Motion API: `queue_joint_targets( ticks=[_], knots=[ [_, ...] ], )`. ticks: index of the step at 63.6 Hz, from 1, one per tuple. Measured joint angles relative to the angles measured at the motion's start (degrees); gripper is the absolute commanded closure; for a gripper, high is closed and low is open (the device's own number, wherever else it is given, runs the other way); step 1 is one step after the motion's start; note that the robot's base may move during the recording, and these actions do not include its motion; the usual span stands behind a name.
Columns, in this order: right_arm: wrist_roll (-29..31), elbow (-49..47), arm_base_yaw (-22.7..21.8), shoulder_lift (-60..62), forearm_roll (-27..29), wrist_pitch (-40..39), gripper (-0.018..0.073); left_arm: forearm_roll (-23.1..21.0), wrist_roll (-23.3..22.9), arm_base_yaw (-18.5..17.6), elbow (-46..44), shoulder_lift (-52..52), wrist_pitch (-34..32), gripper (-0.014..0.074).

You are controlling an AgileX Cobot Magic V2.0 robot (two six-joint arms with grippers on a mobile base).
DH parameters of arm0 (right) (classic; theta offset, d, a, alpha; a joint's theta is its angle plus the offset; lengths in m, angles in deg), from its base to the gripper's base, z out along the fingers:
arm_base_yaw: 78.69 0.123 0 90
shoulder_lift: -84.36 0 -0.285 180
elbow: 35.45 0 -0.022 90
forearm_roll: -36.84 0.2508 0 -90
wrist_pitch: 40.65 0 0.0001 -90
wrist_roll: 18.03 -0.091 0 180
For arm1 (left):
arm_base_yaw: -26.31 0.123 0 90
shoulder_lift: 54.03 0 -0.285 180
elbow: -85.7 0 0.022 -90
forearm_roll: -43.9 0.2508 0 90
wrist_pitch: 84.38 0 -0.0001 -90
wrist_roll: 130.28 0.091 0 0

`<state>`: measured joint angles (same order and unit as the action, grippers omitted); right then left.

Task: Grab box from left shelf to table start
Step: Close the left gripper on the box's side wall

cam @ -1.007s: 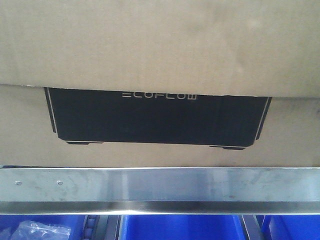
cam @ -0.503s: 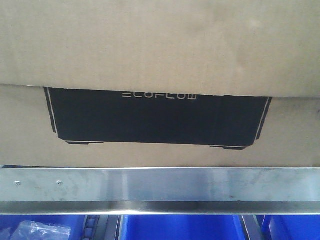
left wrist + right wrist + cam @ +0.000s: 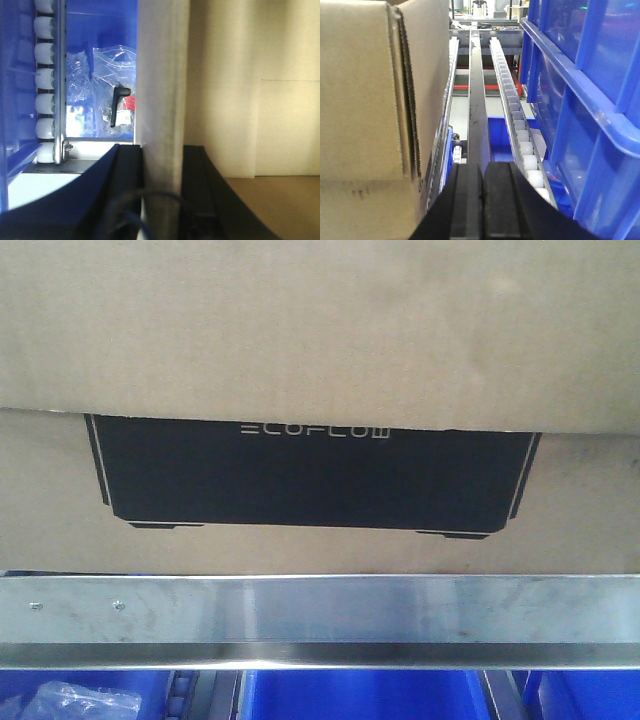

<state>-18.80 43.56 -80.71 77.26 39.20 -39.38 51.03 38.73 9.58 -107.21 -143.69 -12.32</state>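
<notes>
The box (image 3: 320,340), brown cardboard with a black ECOFLOW panel (image 3: 310,475), fills the front view and sits on the left shelf behind its steel front rail (image 3: 320,610). In the left wrist view my left gripper (image 3: 162,147) has its jaws apart, one finger (image 3: 131,165) on each side of the pale rail strip (image 3: 162,75). The box face (image 3: 225,100) is just to the right. My right gripper (image 3: 483,167) is shut and empty beside the box's right side (image 3: 360,100). The table is out of view.
Blue bins (image 3: 350,695) sit under the rail, one holding clear plastic bags (image 3: 115,75). White roller tracks (image 3: 520,135) and a dark centre rail (image 3: 476,100) run ahead of the right gripper. Stacked blue bins (image 3: 580,100) stand close on its right.
In the front view the box's black panel has shifted a few pixels to the left. Nothing else differs.
</notes>
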Motion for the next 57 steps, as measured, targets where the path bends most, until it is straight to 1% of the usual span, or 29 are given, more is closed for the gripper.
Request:
queue_joint_targets(
  ticks=[57],
  knots=[
    [0.0,0.0,0.0,0.0,0.0,0.0,0.051,-0.4,0.0,0.0,0.0,0.0,0.0,0.0608]
  ],
)
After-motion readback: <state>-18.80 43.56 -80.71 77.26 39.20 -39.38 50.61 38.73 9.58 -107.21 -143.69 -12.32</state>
